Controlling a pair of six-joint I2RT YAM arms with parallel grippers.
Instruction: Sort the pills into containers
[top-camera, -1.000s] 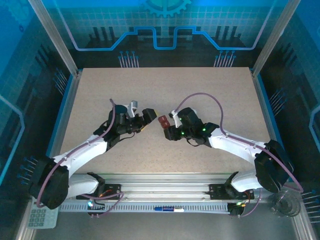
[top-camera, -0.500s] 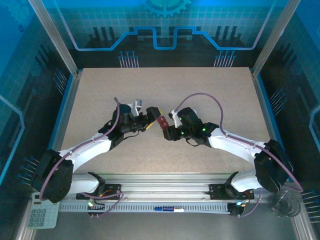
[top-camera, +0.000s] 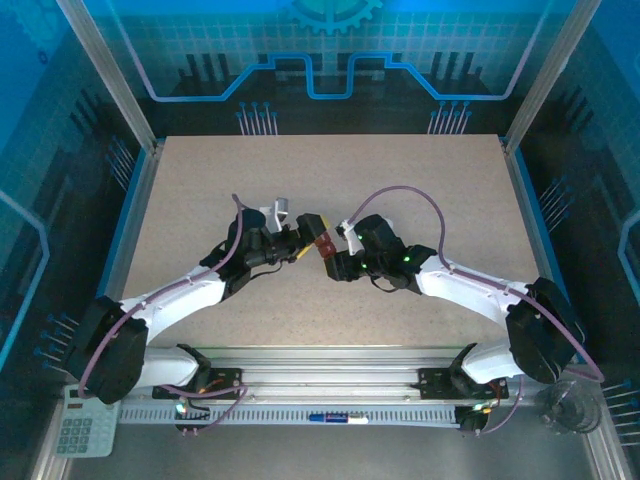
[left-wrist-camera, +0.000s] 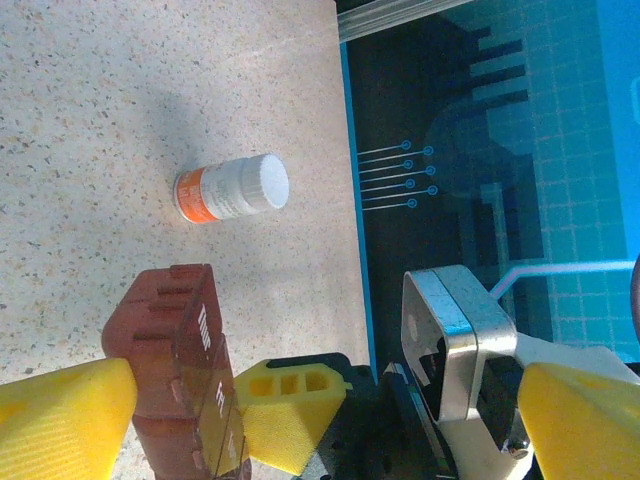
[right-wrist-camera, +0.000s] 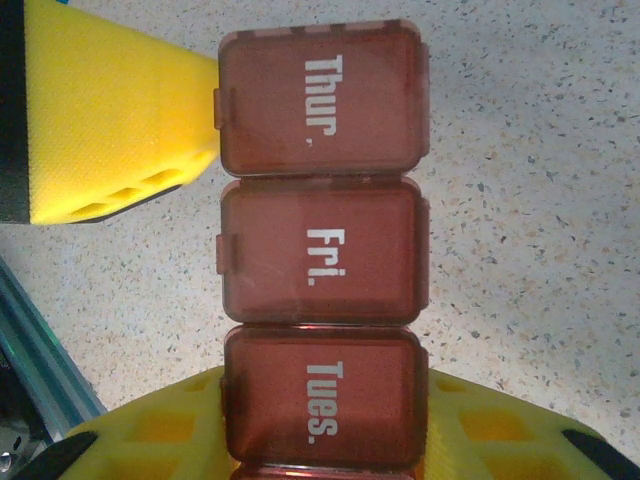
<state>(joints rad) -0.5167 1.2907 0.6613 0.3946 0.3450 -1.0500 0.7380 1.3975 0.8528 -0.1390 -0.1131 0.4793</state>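
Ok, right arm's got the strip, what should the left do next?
Probably nudge the open left gripper's finger onto the Thur. lid tab to pry it up: the right gripper clamps the strip near Tues., visible lids are shut, and that finger sits beside the tab.

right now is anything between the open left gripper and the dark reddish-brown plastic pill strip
Nothing visible does. The dark reddish-brown plastic strip of lidded compartments sits between the left gripper's open yellow fingers, near one of them; the right gripper holds its other end.
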